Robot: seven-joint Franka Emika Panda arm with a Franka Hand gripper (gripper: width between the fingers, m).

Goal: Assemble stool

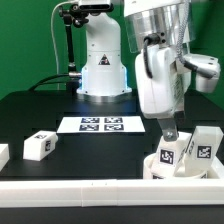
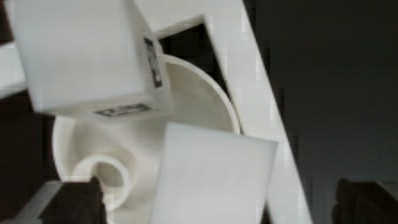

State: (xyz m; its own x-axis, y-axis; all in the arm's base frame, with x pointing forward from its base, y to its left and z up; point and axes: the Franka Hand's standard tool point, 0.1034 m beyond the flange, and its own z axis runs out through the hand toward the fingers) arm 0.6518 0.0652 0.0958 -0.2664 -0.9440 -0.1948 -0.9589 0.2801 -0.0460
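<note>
Gripper (image 1: pixel 168 134) spread astride leg (image 1: pixel 167 152), holding nothing, at seat (image 1: pixel 153 166), worktop's (image 1: pixel 60 105) near corner on the exterior view's right; I'd centre before closing.

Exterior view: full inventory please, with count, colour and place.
seat: 1, white, front of the table on the exterior view's right, partly hidden
leg under the gripper: 1, white with black tag, at the seat
leg near the right edge: 1, white with black tag, at the seat
loose leg: 1, white with black tag, on the table, exterior view's left
cut-off piece: 1, white, at the left edge; cannot tell what it is
marker board: 1, white, flat, mid-table
border rails: 2 in view, white, along the front and at the right edge
table: 1, black
stand: 1, black, at the back
robot base: 1, white, back centre
gripper: 1, just above the seat; open
</note>
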